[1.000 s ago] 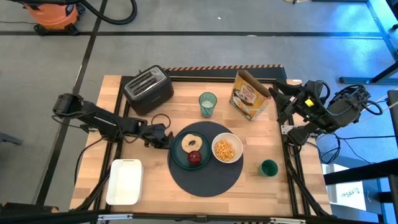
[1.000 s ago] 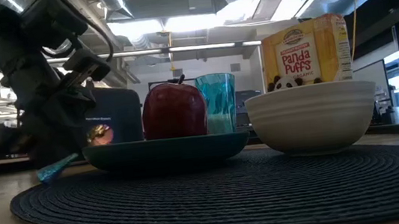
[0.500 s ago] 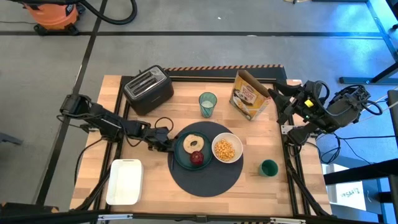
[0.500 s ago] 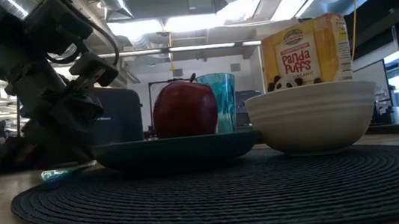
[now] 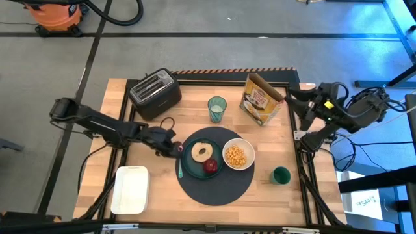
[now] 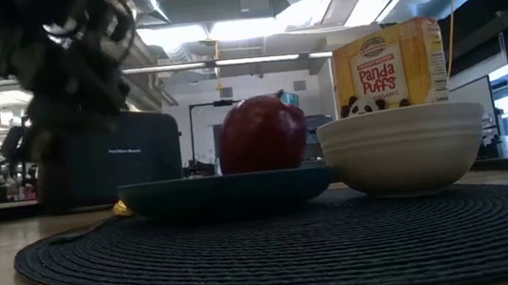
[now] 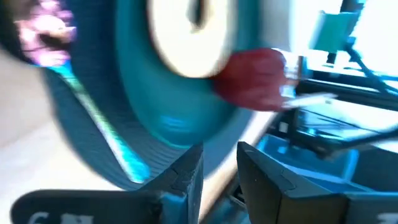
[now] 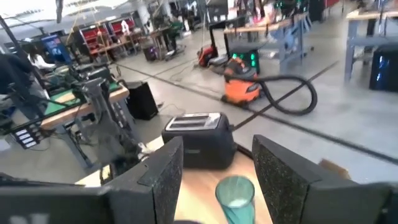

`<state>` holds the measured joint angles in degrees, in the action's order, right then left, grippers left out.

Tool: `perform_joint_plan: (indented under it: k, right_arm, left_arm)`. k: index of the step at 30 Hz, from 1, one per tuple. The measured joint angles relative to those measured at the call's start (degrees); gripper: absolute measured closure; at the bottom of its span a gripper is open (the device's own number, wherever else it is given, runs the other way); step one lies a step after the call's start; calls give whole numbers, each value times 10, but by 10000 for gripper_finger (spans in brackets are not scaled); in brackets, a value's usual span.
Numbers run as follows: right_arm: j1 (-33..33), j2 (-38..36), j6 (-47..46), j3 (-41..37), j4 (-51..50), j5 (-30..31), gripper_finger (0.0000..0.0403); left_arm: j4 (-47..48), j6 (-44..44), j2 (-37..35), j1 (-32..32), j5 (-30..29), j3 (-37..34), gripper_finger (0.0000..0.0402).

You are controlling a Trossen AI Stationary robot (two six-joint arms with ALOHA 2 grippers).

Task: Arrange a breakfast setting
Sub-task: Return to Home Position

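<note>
Teal utensil (image 5: 180, 168) apparently beside teal plate (image 5: 190, 164)

Plate (image 5: 192, 168) on mat (image 5: 214, 190) — bagel (image 5: 196, 151), fruit (image 5: 210, 166) on it — bowl (image 5: 223, 155) right, utensil (image 5: 179, 168) left.

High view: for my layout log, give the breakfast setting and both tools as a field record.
mat: dark-blue round mat, centre of table
plate: teal plate on mat, holding bagel and red apple
bowl: white bowl right of plate, holding yellow cereal
spoon: teal spoon at mat's left edge, beside plate
mug: dark-green mug on table, right of mat
left tool: open, empty, left of plate
right tool: open, table's right edge
</note>
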<state>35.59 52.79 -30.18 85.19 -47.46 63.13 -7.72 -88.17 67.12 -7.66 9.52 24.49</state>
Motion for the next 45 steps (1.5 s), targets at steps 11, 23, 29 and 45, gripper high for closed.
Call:
perform_joint_plan:
  k: [11,23,29,45]
  right_arm:
    - [-2,-32,-63,-63,-55,-56,229]
    - [-90,-37,21,-311,361,-318,386]
    - [-115,-24,98,-316,367,-329,393]
    - [-224,-203,234,-581,546,-528,402]
  left_arm:
    - [19,84,-181,3,-80,20,327]
    - [-7,578,-110,-2,-146,286,329]
    - [-3,772,-72,-18,-169,373,373]
    - [-66,898,-288,16,-179,40,400]
